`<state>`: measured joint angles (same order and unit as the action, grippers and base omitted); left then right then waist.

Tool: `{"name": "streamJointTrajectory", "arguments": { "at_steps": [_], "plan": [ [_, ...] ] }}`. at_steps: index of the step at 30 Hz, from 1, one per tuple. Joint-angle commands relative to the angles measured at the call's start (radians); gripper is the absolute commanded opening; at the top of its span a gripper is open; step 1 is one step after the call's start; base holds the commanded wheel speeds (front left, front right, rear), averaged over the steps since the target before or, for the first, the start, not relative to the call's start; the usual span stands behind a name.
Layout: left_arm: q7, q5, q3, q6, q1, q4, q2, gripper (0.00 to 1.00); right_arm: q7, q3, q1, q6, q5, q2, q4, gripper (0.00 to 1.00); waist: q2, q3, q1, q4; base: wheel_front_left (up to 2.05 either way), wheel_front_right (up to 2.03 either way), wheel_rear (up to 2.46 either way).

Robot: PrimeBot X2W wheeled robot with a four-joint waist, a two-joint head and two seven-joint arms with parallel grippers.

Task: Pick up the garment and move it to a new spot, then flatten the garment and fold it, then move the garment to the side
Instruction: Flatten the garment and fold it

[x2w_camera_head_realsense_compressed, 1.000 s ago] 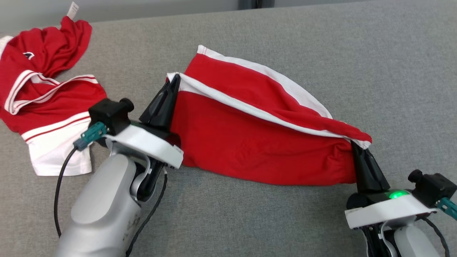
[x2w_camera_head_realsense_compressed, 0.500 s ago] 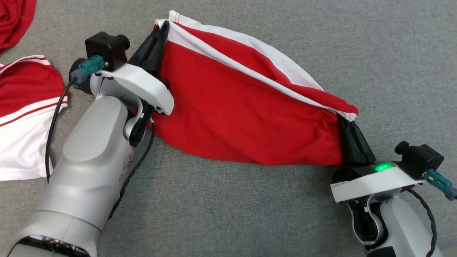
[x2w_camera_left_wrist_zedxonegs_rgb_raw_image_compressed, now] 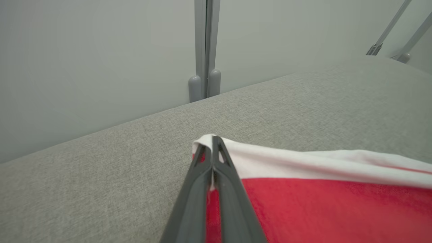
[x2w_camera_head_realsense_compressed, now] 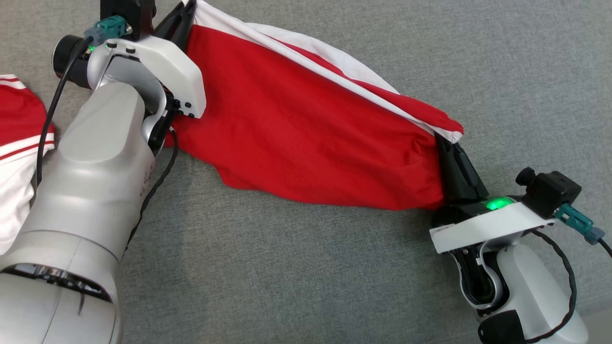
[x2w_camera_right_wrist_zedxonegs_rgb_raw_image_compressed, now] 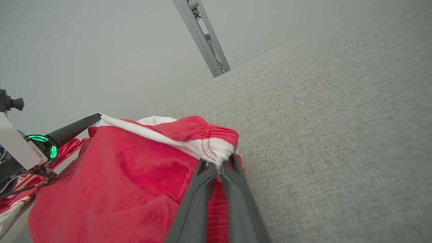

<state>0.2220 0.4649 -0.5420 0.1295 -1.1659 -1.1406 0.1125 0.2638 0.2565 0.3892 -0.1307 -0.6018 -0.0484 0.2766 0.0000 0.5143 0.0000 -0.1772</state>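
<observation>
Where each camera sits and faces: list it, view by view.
Head view: above, looking down at grey fabric surface; both forearms, left gripper and right gripper pinch the red garment.
Left wrist view: along own fingers toward the wall.
Right wrist view: along own fingers, across garment toward left gripper.
Shared: all show the garment's white hem.

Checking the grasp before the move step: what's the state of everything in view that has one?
garment, held up by both ends of its white-trimmed edge, red body sagging below.
left gripper, shut on the garment's corner.
right gripper, shut on the garment's bunched end.
second garment, lying loose on the surface at the left, cut off by the frame.
right wrist light, lit green.
</observation>
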Motion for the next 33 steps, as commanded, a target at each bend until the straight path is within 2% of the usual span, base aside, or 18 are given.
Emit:
{"name": "streamJointTrajectory", "arguments": {
  "at_steps": [1, 6, 7, 10, 11, 12, 13, 14, 15, 16, 26, 33],
  "plan": [
    [-0.008, -0.009, -0.008, -0.007, -0.033, -0.027, 0.001, 0.0, 0.001, 0.007, 0.019, 0.0, -0.01, -0.005, 0.007, 0.0, 0.0, 0.007, 0.0, -0.008, 0.0, 0.0, 0.0],
    [-0.016, -0.017, -0.024, -0.015, -0.068, -0.079, -0.012, 0.0, 0.001, 0.027, 0.044, 0.0, -0.024, -0.004, 0.015, 0.02, 0.0, 0.018, 0.0, -0.02, 0.0, 0.0, 0.0],
    [-0.016, -0.017, -0.026, -0.017, -0.073, -0.086, -0.013, 0.0, 0.001, 0.03, 0.049, 0.0, -0.025, -0.004, 0.015, 0.16, 0.0, 0.02, 0.0, -0.021, 0.0, 0.0, 0.0],
    [-0.017, -0.021, -0.033, -0.02, -0.08, -0.096, -0.015, 0.0, 0.001, 0.033, 0.055, 0.0, -0.027, -0.004, 0.016, 0.2, 0.0, 0.021, 0.0, -0.022, 0.0, 0.0, 0.0],
    [-0.017, -0.02, -0.036, -0.019, -0.081, -0.101, -0.017, 0.0, 0.001, 0.034, 0.057, 0.0, -0.027, -0.004, 0.016, 0.24, 0.0, 0.021, 0.0, -0.022, 0.0, 0.0, 0.0],
    [-0.024, -0.016, -0.035, -0.019, -0.08, -0.107, -0.019, 0.0, 0.001, 0.035, 0.057, 0.0, -0.03, -0.004, 0.016, 0.31, 0.0, 0.02, 0.0, -0.022, 0.0, 0.0, 0.0],
    [-0.029, -0.012, -0.037, -0.019, -0.08, -0.112, -0.022, 0.0, 0.001, 0.034, 0.057, 0.0, -0.033, -0.004, 0.016, 0.46, 0.0, 0.018, 0.0, -0.021, 0.0, 0.0, 0.0],
    [-0.032, -0.011, -0.04, -0.019, -0.08, -0.114, -0.025, 0.2, 0.001, 0.032, 0.056, 0.0, -0.033, -0.004, 0.016, 0.73, 0.0, 0.017, 0.0, -0.019, 0.0, 0.0, 0.0],
    [-0.034, -0.008, -0.04, -0.021, -0.08, -0.117, -0.028, 0.64, 0.001, 0.028, 0.054, 0.0, -0.034, -0.004, 0.015, 1.0, 0.0, 0.014, 0.0, -0.017, 0.0, 0.0, 0.0],
    [-0.036, -0.006, -0.041, -0.022, -0.08, -0.119, -0.03, 1.0, 0.001, 0.022, 0.051, 0.0, -0.031, -0.005, 0.015, 1.0, 0.0, 0.011, 0.0, -0.014, 0.0, 0.0, 0.0],
    [-0.051, 0.008, -0.074, -0.01, -0.05, -0.128, -0.052, 1.0, 0.001, -0.051, -0.008, 0.0, 0.063, -0.005, -0.002, 1.0, 0.0, -0.053, 0.0, 0.025, 0.0, 0.0, 0.0],
    [-0.075, 0.112, -0.084, 0.0, 0.08, -0.067, -0.06, 1.0, 0.001, -0.146, -0.092, 0.0, 0.18, -0.005, -0.037, 1.0, 0.0, -0.126, 0.0, 0.053, 0.0, 0.0, 0.0]
  ]
}}
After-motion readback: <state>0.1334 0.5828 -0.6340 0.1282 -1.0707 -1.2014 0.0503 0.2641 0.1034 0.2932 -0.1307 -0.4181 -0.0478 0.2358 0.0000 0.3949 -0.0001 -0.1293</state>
